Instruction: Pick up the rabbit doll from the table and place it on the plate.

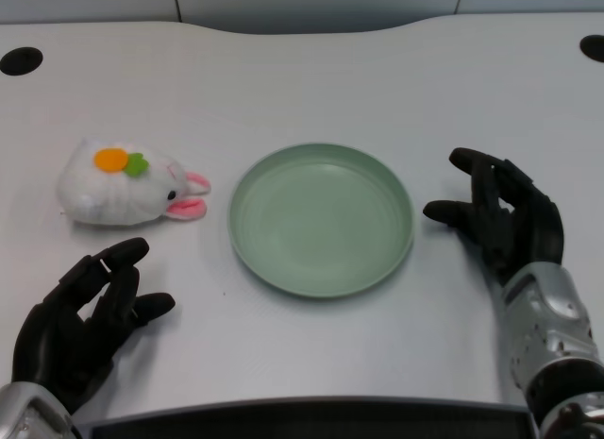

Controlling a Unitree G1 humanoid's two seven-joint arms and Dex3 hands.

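Reaching forward with my empty, spread left hand point(85, 316), I should cup the soft white plush rabbit doll point(127, 186) lying just left of the round green plate point(321, 219)

No readable text, label, brand, number or sign anywhere

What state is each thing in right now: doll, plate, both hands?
rabbit doll: lying on the table left of the plate, not held.
plate: upright, nothing on it.
left hand: open, near the doll, not touching it.
right hand: fingers spread, right of the plate, holding nothing.
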